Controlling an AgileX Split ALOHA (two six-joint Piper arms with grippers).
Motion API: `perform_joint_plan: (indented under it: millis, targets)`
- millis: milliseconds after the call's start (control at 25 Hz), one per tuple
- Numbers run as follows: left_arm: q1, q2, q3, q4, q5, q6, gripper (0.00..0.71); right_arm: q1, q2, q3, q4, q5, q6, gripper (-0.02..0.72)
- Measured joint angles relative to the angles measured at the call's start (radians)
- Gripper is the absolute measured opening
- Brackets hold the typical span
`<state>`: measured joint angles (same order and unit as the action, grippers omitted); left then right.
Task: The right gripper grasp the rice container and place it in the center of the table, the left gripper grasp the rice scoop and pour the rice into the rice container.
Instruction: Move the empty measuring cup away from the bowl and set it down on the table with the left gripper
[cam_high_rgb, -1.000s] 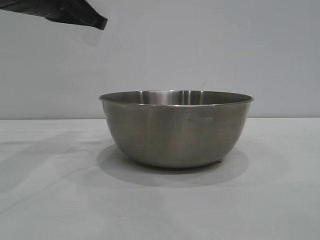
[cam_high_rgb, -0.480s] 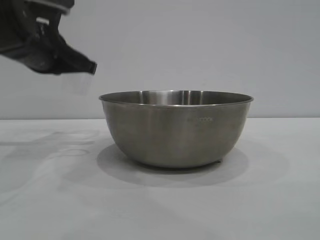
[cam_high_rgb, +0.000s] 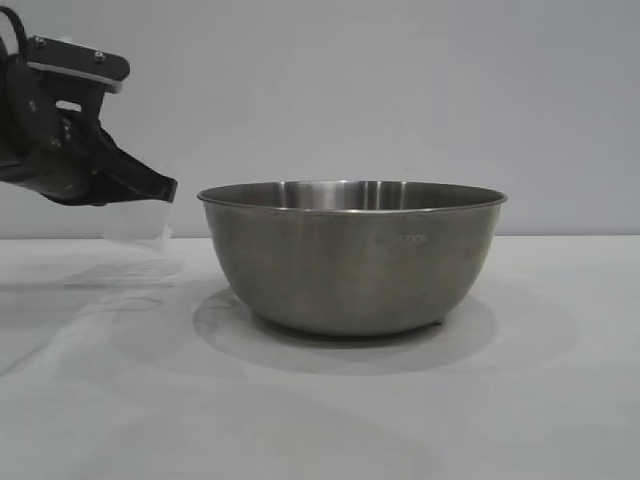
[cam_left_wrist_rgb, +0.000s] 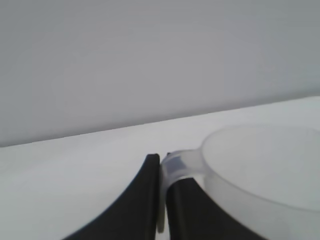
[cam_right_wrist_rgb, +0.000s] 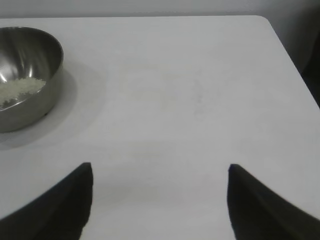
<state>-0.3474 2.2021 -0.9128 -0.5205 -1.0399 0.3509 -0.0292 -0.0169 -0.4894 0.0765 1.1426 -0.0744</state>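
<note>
The left gripper (cam_high_rgb: 160, 190) clamps the rice scoop (cam_high_rgb: 135, 228) by its handle, just beside the rice container (cam_high_rgb: 350, 260) on the table (cam_high_rgb: 320, 410). The rice (cam_right_wrist_rgb: 20, 90) lies inside the container. The right gripper (cam_right_wrist_rgb: 160, 200) stands wide apart, empty.

Steel rice container (cam_high_rgb: 350, 260) upright on table (cam_high_rgb: 320, 420), holding rice (cam_right_wrist_rgb: 20, 90).

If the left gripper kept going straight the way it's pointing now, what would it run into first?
Probably the table: the left gripper, shut on the rice scoop, points slightly downward toward its bare surface. Depth is unclear, so it might meet the wall behind first.
</note>
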Motion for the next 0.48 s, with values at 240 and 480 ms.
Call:
perform_joint_plan:
  millis: [240,480]
  targets:
    - [0.013,0.000,0.105,0.073,-0.079,-0.139,0.000,0.000,0.000,0.000,0.000,0.000,0.000,0.479]
    - [0.013,0.000,0.189,0.159,-0.096,-0.239,0.000,0.000,0.000,0.000,0.000,0.000,0.000,0.479]
